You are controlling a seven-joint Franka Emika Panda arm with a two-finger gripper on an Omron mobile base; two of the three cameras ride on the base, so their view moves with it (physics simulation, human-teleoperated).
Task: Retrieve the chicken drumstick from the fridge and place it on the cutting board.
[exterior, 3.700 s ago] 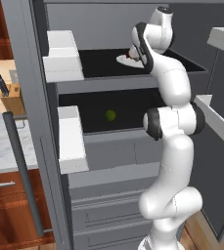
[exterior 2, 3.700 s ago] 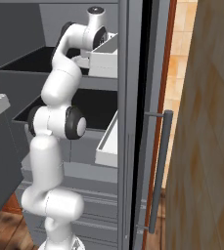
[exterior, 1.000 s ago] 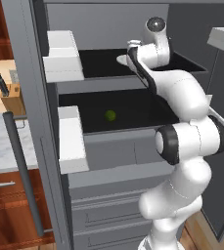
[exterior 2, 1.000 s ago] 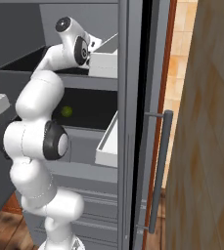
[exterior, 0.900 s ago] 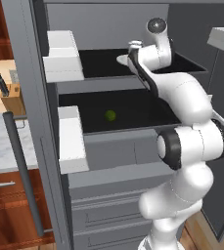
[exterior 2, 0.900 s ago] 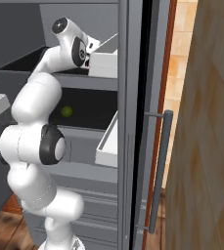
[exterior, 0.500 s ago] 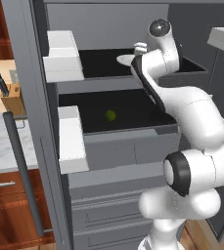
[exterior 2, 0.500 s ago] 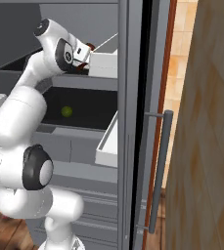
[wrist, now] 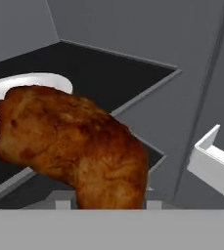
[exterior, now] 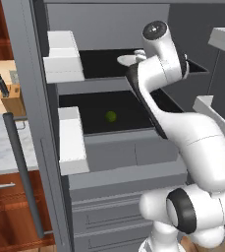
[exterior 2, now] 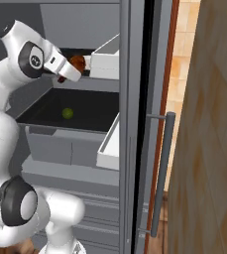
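My gripper is shut on the chicken drumstick, a glossy reddish-brown piece held in the air at the front of the fridge's upper shelf. Close up in the hand view, the drumstick hides the fingertips. Behind it on the black shelf lies a white plate, bare; the left base view shows that plate beside my forearm. The cutting board is out of view.
A small green fruit sits on the lower black shelf. White door bins flank the opening on both sides, with grey drawers below. A knife block stands on the counter just above the top end of the long door handle.
The hand has drawn back from the plate toward the fridge opening with the drumstick in its grip, and the elbow has swung out to the side. The plate is left bare.
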